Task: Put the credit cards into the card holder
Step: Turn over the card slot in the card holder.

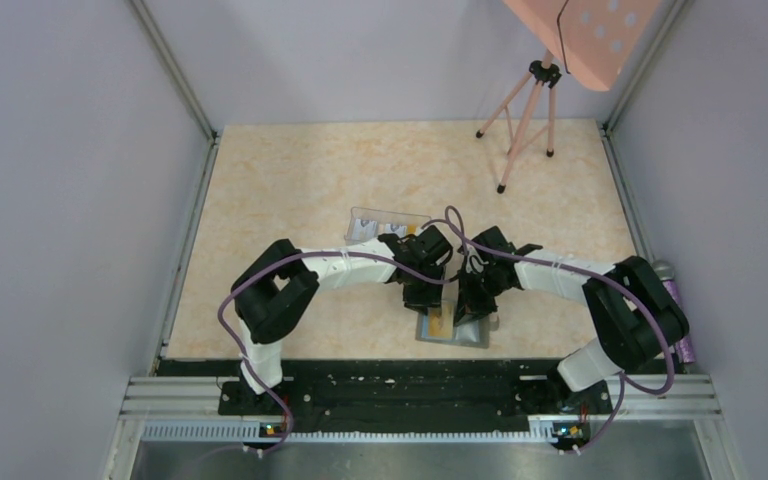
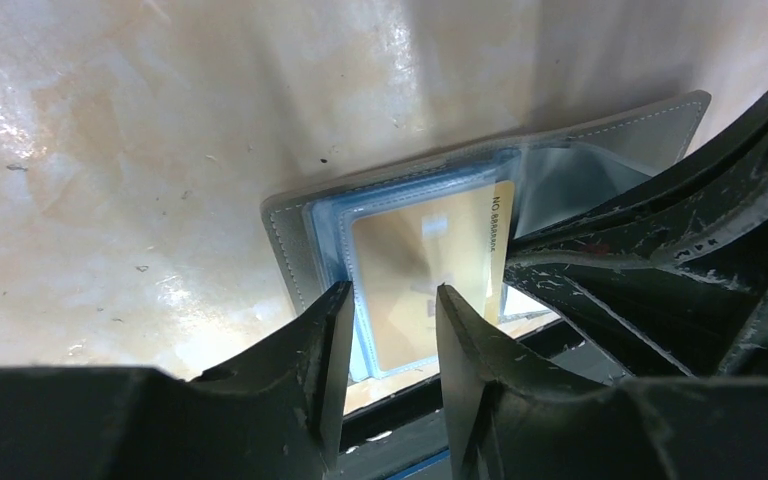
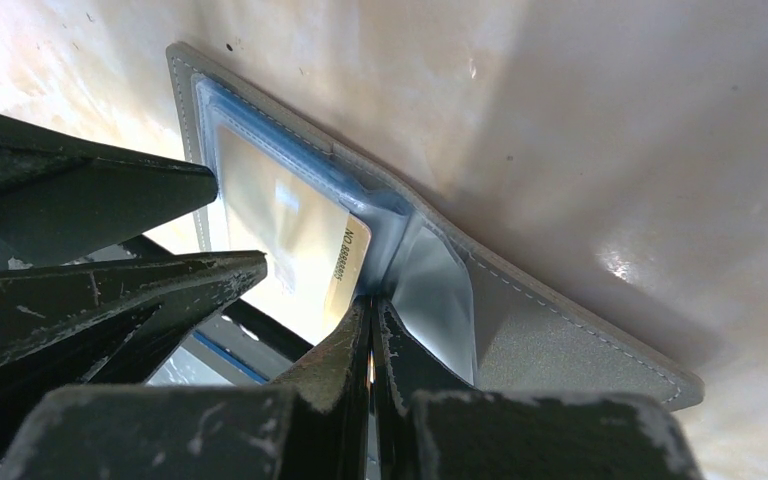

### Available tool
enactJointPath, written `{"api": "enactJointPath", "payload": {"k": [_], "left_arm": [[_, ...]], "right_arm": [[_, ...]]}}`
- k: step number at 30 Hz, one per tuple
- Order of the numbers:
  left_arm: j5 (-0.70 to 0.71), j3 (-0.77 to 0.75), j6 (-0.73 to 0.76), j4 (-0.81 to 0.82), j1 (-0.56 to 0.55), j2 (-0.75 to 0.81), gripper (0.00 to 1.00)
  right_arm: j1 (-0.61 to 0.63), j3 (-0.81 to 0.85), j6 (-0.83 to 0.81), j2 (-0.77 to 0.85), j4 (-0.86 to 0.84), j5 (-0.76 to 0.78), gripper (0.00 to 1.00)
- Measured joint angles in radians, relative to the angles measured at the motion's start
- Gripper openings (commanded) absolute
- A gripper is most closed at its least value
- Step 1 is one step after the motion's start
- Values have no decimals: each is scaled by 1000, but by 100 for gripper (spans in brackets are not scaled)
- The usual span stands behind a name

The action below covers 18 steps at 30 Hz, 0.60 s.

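The card holder (image 1: 468, 338) lies open near the table's front edge, grey outside (image 2: 285, 250) and light blue inside. A yellow-orange credit card (image 2: 425, 270) sits most of the way into its clear left slot, its numbered edge sticking out toward the fold (image 3: 345, 255). My left gripper (image 2: 392, 292) hovers open just over that card, with nothing between its fingers. My right gripper (image 3: 370, 302) is shut, its tips at the fold beside a raised pale blue sleeve flap (image 3: 430, 290). I cannot tell whether the flap is pinched. Both grippers meet over the holder (image 3: 560, 340) in the top view.
A clear plastic compartment box (image 1: 385, 222) stands just behind the left gripper (image 1: 422, 300). A pink tripod (image 1: 525, 110) stands at the back right. The black mounting rail (image 1: 390, 385) runs right along the holder's near side. Grey walls close in both sides.
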<state>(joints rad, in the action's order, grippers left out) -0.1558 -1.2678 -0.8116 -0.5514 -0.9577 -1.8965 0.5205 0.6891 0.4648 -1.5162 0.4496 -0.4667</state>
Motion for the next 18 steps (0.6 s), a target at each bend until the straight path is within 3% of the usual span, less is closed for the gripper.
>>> {"api": "enactJointPath", "payload": {"k": [18], "left_arm": [[-22,-7,3,4,2,-10,28]], "right_arm": [[0,-1,0,-1,-5,-10,0]]}}
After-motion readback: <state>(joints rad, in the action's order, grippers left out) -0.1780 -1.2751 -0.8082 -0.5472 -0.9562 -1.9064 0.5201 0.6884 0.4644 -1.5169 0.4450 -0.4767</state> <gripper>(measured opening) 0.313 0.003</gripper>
